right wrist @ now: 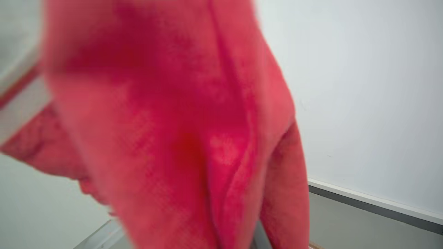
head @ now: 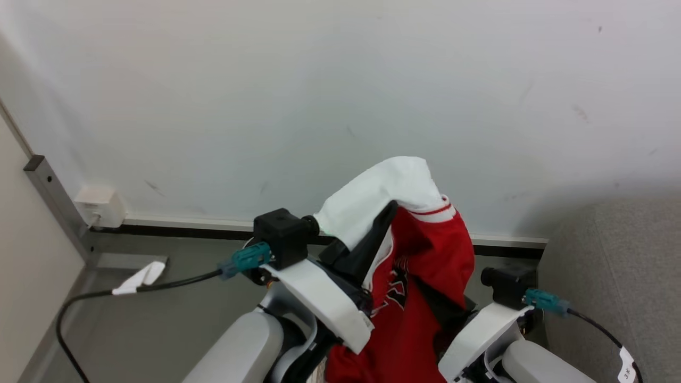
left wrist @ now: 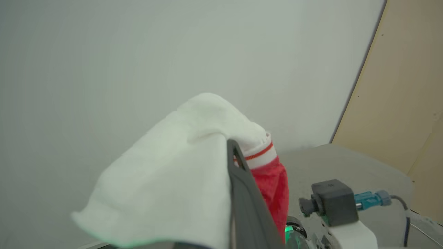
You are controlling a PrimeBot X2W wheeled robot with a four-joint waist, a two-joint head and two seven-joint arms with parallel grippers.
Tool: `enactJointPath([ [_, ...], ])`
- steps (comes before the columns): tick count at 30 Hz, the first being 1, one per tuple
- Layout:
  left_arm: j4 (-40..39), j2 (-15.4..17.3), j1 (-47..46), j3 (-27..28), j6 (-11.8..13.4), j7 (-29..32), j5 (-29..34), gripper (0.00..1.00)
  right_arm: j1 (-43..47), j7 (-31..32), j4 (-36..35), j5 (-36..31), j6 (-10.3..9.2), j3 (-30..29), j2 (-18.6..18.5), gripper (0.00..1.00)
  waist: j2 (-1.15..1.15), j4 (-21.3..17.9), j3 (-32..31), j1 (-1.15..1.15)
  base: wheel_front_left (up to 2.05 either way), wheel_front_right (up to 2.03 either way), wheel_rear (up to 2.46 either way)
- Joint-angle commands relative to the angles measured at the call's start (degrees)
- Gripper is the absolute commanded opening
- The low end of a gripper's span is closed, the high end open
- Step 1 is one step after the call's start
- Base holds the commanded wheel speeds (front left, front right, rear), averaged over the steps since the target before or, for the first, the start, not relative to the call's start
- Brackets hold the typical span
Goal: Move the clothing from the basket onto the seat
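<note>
Left gripper [head: 383, 223]: raised, left of the seat [head: 612, 266]; clothing [head: 425, 266] draped over it, one dark finger bare, the other under white cloth, so grip cannot be told.
Right gripper [head: 452, 308]: nearer the seat, fingers buried in red cloth; wide or narrow cannot be told.
Clothing: in the air left of the seat, not touching it; long axis upright, white end on top, red body hanging down.
Seat: light grey fabric.
Floor [head: 159, 298]: grey, left of the seat.
Wall [head: 340, 80]: white, behind the seat; socket box [head: 100, 206] far left of it.
</note>
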Motion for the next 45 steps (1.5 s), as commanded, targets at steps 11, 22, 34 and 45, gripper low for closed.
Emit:
enactJointPath([
  [11,0.3,2.1,4.1,0.3,0.4,-1.0,-1.1,1.0,4.5,0.0,-9.0,-5.1,-0.12,-14.5,-3.0,0.0,0.0,-7.9,1.6,0.0,0.0,0.0,0.0],
  [22,0.9,0.8,5.7,-2.9,-0.9,-4.2,0.0,1.0,3.2,0.0,-17.2,-6.2,-0.11,-29.5,-5.9,0.0,0.0,-19.6,3.6,0.0,0.0,0.0,0.0],
  [34,6.3,2.8,3.2,-5.5,-2.8,-11.6,5.2,1.0,8.4,0.0,-24.0,-6.0,-0.11,-36.1,-12.1,0.0,0.0,-28.5,5.6,0.0,0.0,0.0,0.0],
  [45,11.2,2.0,1.8,-6.0,-2.2,-13.9,5.8,1.0,14.0,0.3,-28.3,-7.9,-0.11,-39.5,-10.5,0.0,0.0,-30.9,6.9,0.0,0.0,0.0,0.0],
])
